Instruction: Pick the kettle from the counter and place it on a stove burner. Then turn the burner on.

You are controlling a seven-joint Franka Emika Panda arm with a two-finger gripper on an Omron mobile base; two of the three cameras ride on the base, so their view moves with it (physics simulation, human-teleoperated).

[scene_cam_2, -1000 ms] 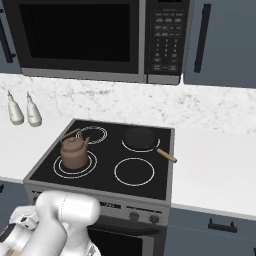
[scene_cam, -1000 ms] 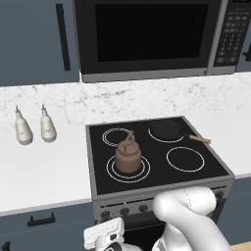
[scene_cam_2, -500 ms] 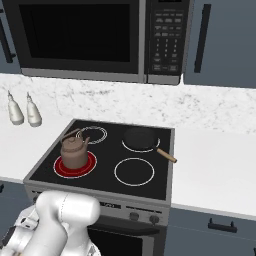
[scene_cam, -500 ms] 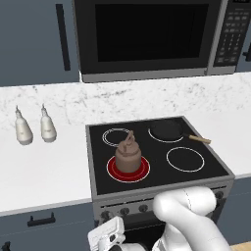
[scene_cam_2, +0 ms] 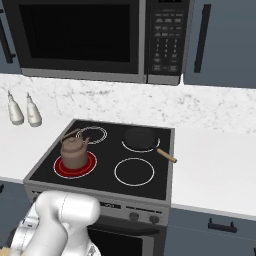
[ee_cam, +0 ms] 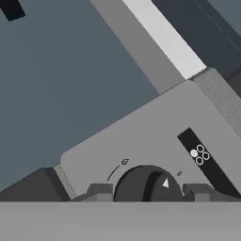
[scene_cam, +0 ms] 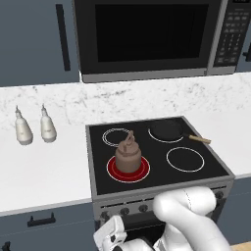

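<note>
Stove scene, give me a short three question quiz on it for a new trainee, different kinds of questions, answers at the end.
1. True or false: the kettle sits on the stove burner that glows red.
2. Multiple choice: where is the black pan?
A. on the counter beside the bottles
B. on a rear ring of the cooktop
C. inside the microwave
3. Fill in: in the hand view, the gripper has a finger on each side of a round dark ____ on the stove's front panel.

Key
1. True.
2. B; its wooden handle points toward the counter.
3. knob.
</note>
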